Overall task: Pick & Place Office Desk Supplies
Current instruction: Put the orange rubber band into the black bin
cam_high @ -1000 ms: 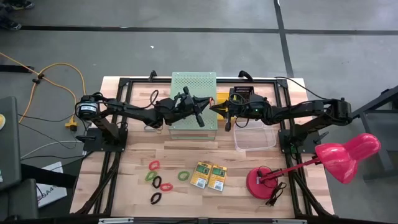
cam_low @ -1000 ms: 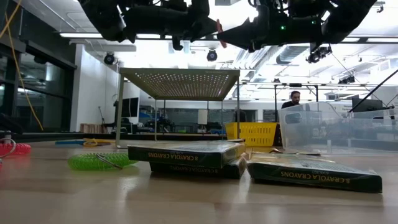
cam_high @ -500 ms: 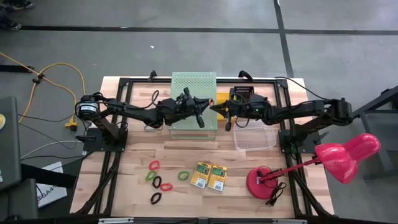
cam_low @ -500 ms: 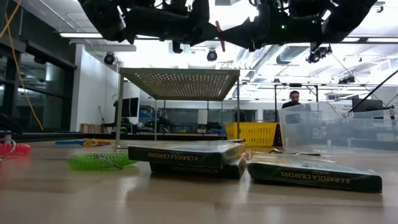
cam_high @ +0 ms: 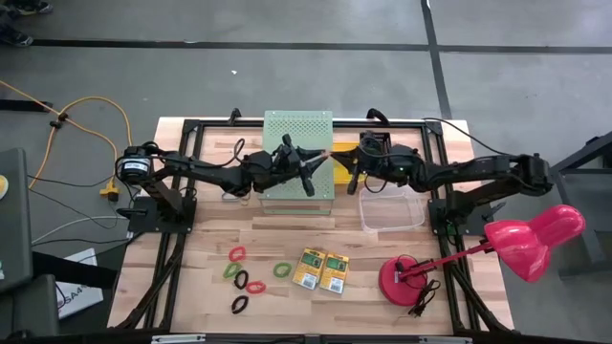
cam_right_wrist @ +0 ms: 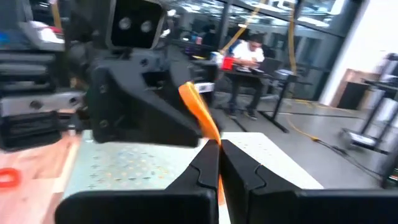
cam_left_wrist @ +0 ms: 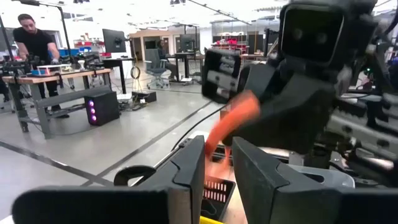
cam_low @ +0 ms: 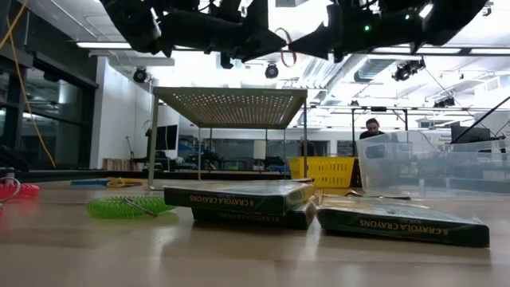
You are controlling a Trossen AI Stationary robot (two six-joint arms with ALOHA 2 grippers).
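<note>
Where hands meet | right hand (cam_right_wrist: 219,163) pinches blurred orange band (cam_right_wrist: 198,107) | left hand (cam_left_wrist: 217,163) parted.

A pink desk lamp (cam_high: 521,244) stands beside a clear bin (cam_high: 392,212) (near the table's edge).

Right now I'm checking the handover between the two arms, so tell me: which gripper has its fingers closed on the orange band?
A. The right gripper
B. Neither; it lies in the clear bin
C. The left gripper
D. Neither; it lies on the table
A: the right gripper is pinched shut on the orange band above the green perforated box, while the left gripper facing it has its fingers parted.
</note>
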